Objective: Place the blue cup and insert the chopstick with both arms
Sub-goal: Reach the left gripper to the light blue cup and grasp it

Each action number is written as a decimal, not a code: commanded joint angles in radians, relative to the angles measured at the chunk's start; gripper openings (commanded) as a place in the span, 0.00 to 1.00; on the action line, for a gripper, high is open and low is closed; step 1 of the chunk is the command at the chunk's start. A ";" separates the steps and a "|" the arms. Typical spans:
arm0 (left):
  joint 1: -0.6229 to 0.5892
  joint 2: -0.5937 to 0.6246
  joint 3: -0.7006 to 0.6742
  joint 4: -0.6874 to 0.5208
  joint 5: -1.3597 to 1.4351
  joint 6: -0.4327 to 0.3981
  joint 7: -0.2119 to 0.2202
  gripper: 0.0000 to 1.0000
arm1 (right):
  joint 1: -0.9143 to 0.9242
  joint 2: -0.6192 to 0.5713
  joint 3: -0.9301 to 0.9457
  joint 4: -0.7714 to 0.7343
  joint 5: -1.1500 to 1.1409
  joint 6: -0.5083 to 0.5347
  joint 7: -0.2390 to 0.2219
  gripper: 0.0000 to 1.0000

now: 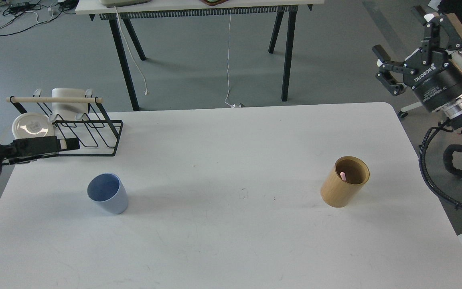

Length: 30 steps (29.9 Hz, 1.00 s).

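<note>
Right jaws: wide apart, nothing between them. Our right gripper (411,50) sits high at the right edge, off the table (231,241), fingers pointing up and left.
Left jaws: can't tell. Our left gripper (64,144) comes in from the left edge seen side-on; we make out one flat dark finger with a black tip, no second finger visible. Nothing visibly held.
Left gripper position: well above the table's far-left corner, tip just in front of the black wire rack (90,136), overlapping the lower edge of the white plate (30,126).
Blue cup: blue cup (108,193) stands upright on the table, left of centre, mouth open toward us, looks empty. It is near the left gripper, nearer us than the tip, not touching.
Chopstick: only a pink tip of the chopstick (342,175) shows inside the tan wooden holder (344,181); the rest is hidden by the holder wall.
Holder: upright on the right half of the table, well apart from the blue cup and from the right gripper.
Rack: far-left corner of the table, pale wooden rod (54,99) across its top, a white cup (67,103) standing in it, white plate leaning at its left end.
Background: second table (193,8) with black legs beyond ours, white cable (228,60) hanging from it to the grey floor.
</note>
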 commanded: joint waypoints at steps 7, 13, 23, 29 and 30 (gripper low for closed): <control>0.016 -0.100 0.070 0.148 0.166 0.000 0.000 1.00 | -0.010 -0.003 0.001 -0.021 0.000 -0.001 0.000 0.99; 0.011 -0.241 0.070 0.274 0.225 0.000 0.000 1.00 | -0.011 -0.003 0.001 -0.021 0.000 -0.001 0.000 0.99; 0.016 -0.321 0.070 0.369 0.249 0.000 0.000 1.00 | -0.013 -0.025 0.001 -0.021 0.000 -0.001 0.000 0.99; 0.016 -0.388 0.071 0.431 0.264 0.000 0.000 1.00 | -0.014 -0.029 0.001 -0.020 0.000 -0.001 0.000 0.99; 0.016 -0.394 0.071 0.434 0.273 0.000 0.000 0.99 | -0.014 -0.031 0.001 -0.020 0.000 -0.001 0.000 0.99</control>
